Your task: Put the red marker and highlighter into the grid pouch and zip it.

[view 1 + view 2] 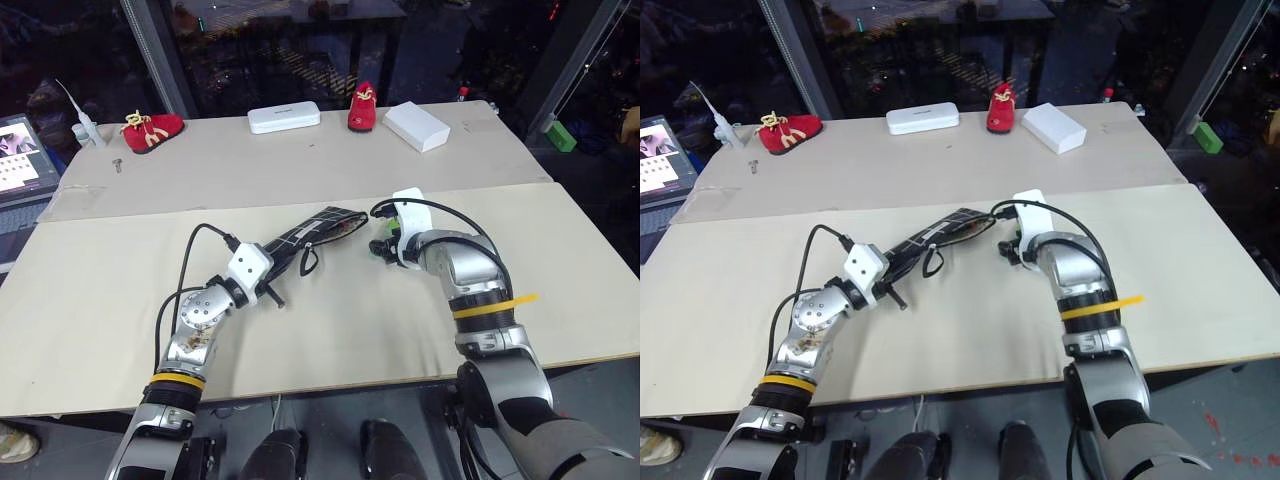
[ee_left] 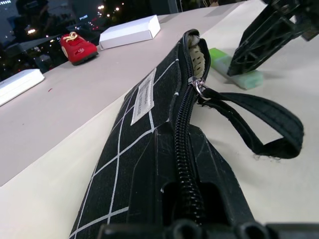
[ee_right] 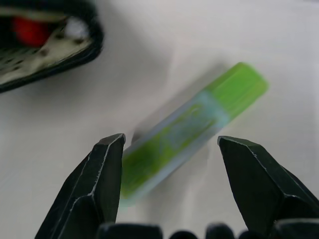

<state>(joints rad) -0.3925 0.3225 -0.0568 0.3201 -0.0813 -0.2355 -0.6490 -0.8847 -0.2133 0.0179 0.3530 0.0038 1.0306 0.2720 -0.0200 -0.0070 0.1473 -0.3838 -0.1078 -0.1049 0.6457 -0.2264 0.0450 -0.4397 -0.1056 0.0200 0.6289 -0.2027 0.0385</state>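
Here, translucent green highlighter (image 3: 189, 134) beside fabric grid pouch (image 2: 149, 144).

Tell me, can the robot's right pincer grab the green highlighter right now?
Probably yes. The right pincer is open, its fingers on either side of the highlighter, which lies loose on the table with nothing over it. The grid pouch sits off to the side, not in the way.

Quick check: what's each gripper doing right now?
Left gripper: shut on the grid pouch.
Right gripper: open, a finger on either side of the highlighter on the table, not yet gripping it.
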